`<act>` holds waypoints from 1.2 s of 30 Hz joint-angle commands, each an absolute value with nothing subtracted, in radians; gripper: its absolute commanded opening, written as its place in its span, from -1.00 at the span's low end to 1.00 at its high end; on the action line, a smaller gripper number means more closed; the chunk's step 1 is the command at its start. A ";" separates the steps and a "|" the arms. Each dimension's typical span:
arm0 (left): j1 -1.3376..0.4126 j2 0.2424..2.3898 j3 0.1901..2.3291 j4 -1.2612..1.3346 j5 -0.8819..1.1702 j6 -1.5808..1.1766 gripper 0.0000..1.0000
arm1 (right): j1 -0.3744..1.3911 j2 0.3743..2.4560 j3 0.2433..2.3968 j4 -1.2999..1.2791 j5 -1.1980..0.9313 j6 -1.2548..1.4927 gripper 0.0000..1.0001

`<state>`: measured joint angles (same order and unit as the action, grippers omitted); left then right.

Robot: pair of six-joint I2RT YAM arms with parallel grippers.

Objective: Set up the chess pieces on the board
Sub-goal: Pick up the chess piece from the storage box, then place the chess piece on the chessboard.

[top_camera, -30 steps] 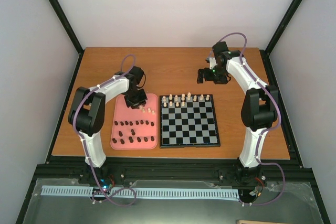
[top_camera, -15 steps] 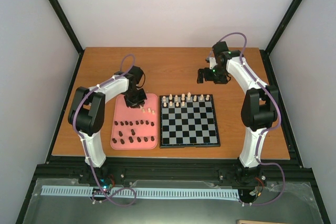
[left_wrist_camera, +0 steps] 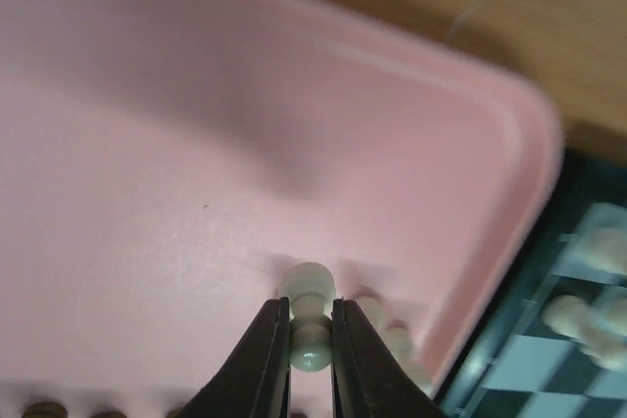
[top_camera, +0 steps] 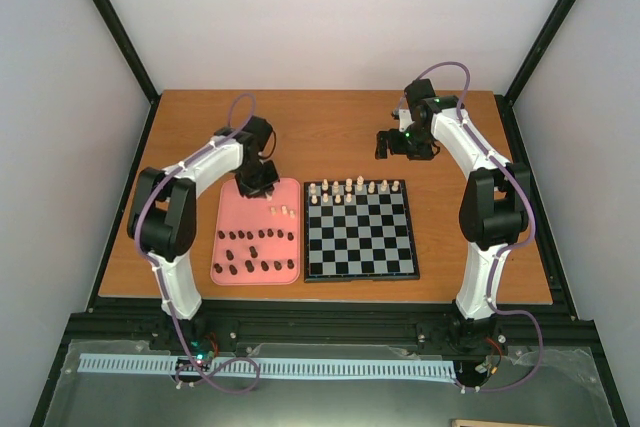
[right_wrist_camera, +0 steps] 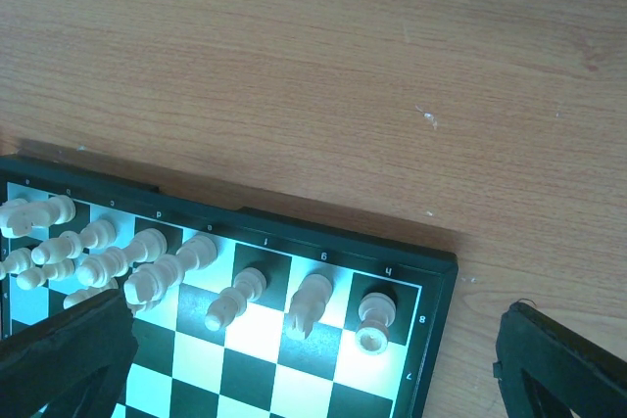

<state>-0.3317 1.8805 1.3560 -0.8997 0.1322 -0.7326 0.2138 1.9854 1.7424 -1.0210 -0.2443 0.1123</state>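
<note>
My left gripper (left_wrist_camera: 312,340) is shut on a cream pawn (left_wrist_camera: 310,312) and holds it above the pink tray (left_wrist_camera: 196,173), near the tray's far right corner; in the top view the left gripper (top_camera: 256,183) hangs over the tray's far edge. A few cream pieces (top_camera: 283,211) lie on the tray beside it. The board (top_camera: 360,259) carries cream pieces (top_camera: 352,189) along its far two rows, also seen in the right wrist view (right_wrist_camera: 235,296). My right gripper (top_camera: 384,144) is open and empty, above bare table beyond the board's far right corner (right_wrist_camera: 436,266).
Several dark brown pieces (top_camera: 255,252) lie in the near half of the pink tray (top_camera: 228,205). The wooden table (top_camera: 330,127) stretches behind the board. Black frame posts stand at the table's back corners.
My left gripper has risen a little over the tray's far edge. The right arm has not moved.
</note>
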 commanded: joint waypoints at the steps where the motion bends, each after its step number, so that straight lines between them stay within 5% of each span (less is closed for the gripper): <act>1: -0.333 1.816 1.541 -1.013 0.095 -0.666 -0.98 | 0.207 1.976 1.750 -1.024 -0.249 0.106 1.00; 20: -0.793 2.165 2.207 -1.288 0.127 -0.541 -0.96 | 0.207 1.972 1.758 -1.022 -0.234 0.117 1.00; 36: -0.839 2.325 2.244 -1.221 0.074 -0.522 -0.96 | 0.207 1.981 1.755 -1.015 -0.235 0.113 1.00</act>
<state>-0.8246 2.2925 2.2021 -1.2526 0.1009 -0.5373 0.2134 1.9854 1.7424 -1.0199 -0.2401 0.1135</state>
